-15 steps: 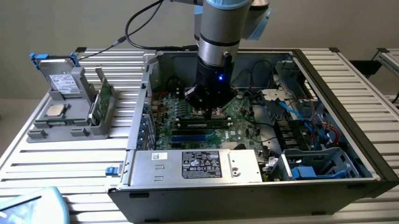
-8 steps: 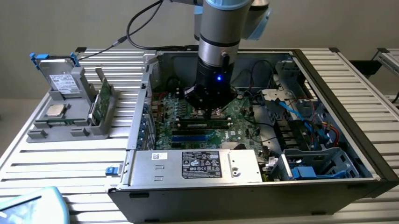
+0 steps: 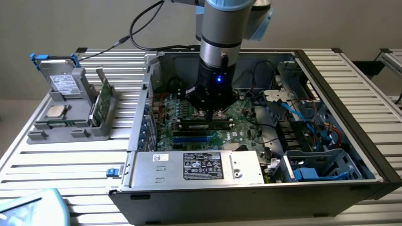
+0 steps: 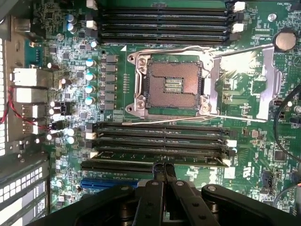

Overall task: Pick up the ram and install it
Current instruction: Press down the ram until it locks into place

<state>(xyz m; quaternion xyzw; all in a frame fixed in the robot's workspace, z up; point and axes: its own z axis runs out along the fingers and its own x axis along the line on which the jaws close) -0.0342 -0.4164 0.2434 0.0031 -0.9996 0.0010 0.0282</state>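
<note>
Bench: slatted metal bench carrying an open computer case and, on the exterior view's left of the case, a grey holder.
Claw: claw closed, fingers pressed together, gripping nothing, just above the ram.
Ram: ram seated in a slot beside the socket, inside the case.

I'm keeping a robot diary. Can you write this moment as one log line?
gripper: shut | over: ram in slot | CPU socket: empty | place: inside PC case
</note>
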